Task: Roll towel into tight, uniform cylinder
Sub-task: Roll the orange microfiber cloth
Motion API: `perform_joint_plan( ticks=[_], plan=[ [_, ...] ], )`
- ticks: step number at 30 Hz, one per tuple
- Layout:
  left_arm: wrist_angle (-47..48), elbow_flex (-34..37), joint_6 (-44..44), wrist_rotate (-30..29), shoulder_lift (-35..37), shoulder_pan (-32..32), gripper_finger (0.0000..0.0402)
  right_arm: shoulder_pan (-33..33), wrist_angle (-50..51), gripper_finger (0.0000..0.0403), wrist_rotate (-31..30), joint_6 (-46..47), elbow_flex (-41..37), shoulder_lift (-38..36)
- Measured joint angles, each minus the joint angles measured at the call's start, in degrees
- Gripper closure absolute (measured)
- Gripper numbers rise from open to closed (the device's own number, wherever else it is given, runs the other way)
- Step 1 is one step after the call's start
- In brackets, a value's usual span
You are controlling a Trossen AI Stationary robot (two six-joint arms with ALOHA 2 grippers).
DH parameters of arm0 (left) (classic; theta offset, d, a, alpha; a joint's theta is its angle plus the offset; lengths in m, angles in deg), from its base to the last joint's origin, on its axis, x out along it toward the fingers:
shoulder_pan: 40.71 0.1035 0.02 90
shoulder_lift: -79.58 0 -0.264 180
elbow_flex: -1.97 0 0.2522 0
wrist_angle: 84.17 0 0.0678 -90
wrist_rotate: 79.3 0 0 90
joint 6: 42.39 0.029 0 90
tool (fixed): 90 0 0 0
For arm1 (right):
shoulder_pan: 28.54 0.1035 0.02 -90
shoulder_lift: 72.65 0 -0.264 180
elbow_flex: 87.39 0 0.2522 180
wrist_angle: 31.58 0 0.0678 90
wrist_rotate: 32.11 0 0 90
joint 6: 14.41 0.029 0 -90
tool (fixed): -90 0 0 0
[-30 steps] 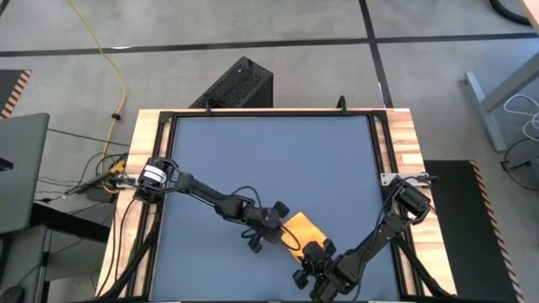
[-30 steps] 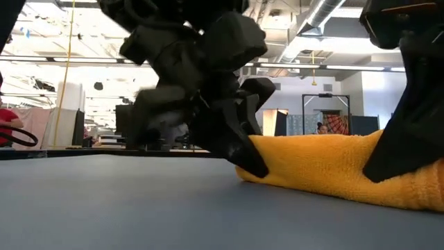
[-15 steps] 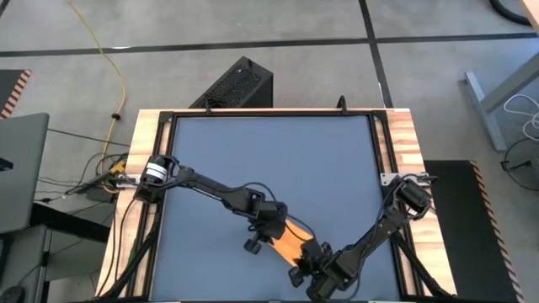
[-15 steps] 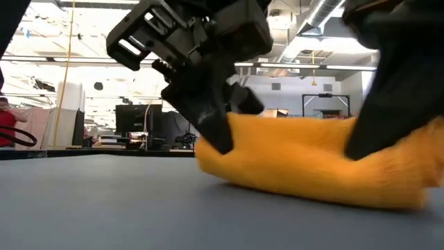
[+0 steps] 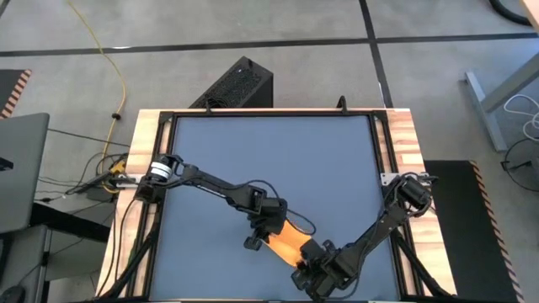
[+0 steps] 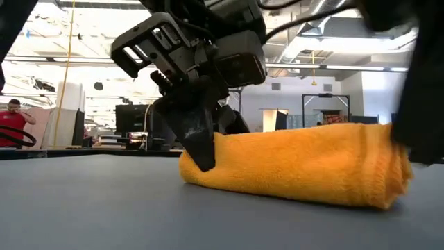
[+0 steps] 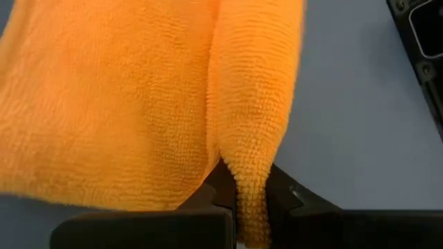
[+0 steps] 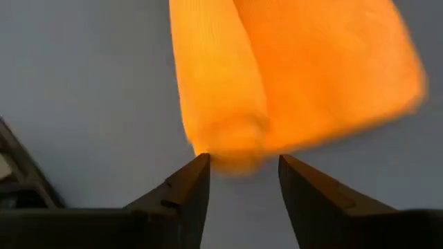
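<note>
1. The towel [image 5: 290, 239] lay only partly rolled, with a wide flat part still unrolled beside the roll, near the front edge of the bench [image 5: 269, 151], between the two arms; its cloth was a bright yellow-orange terry with a fine looped nap, soft and slightly uneven along its length.
2. In the low view the towel [image 6: 298, 167] rested flat on the bench's smooth, matte blue-grey top [image 6: 104, 208]; one end showed a rounded, folded-in face, and the roll sagged a little at its underside.
3. The left tool [image 5: 268, 225] sat at the roll's end nearer the bench's middle; in the left wrist view its dark fingers [image 7: 280, 194] were pinched together on a narrow ridge of the towel [image 7: 124, 104], the pile bunching where it was squeezed.
4. The right tool [image 5: 316, 263] stood at the opposite end, close to the front edge; in the right wrist view its two tapered dark fingers [image 8: 190, 187] were spread apart, gripping nothing, with the rounded end of the towel [image 8: 291, 76] just beyond their tips.
5. The bench had a pale wooden border with a black metal frame around the blue panel.
</note>
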Motion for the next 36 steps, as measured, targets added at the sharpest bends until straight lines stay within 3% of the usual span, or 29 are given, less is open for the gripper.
perform_joint_plan(
  ticks=[5, 9, 12, 16, 19, 27, 36],
  plan=[
    [0.92, 0.08, -0.52, 1.97, 0.05, 1.80, 0.0392, 1.99, 6.91, 0.0203, -2.95, 2.03, 1.43, -1.90],
    [1.44, 0.08, -1.18, 2.54, 0.05, 2.83, 0.0391, 3.15, 5.88, 0.0208, -10.50, -1.84, 1.44, -2.31],
    [1.51, 0.10, -2.34, 3.27, 0.05, 3.64, 0.0391, 3.07, -1.48, 0.0208, -14.37, -15.74, 1.52, -1.25],
    [2.22, 0.10, -2.86, 3.44, 0.05, 4.34, 0.0390, 1.74, -12.48, 0.0205, -14.86, -37.16, 1.52, 1.64],
    [2.88, 0.10, -3.22, 3.51, 0.05, 4.66, 0.0389, 0.15, -13.98, 0.0205, -14.79, -43.31, 1.52, 2.44],
    [3.54, 0.06, -3.37, 3.50, 0.05, 4.69, 0.0388, -1.50, -9.02, 0.0205, -11.65, -44.52, 1.52, 2.53],
    [3.67, 0.06, -1.99, 4.74, 0.05, 4.80, 0.0387, -2.02, -4.53, 0.0210, -8.49, -39.18, 1.65, 6.52]
  ],
)
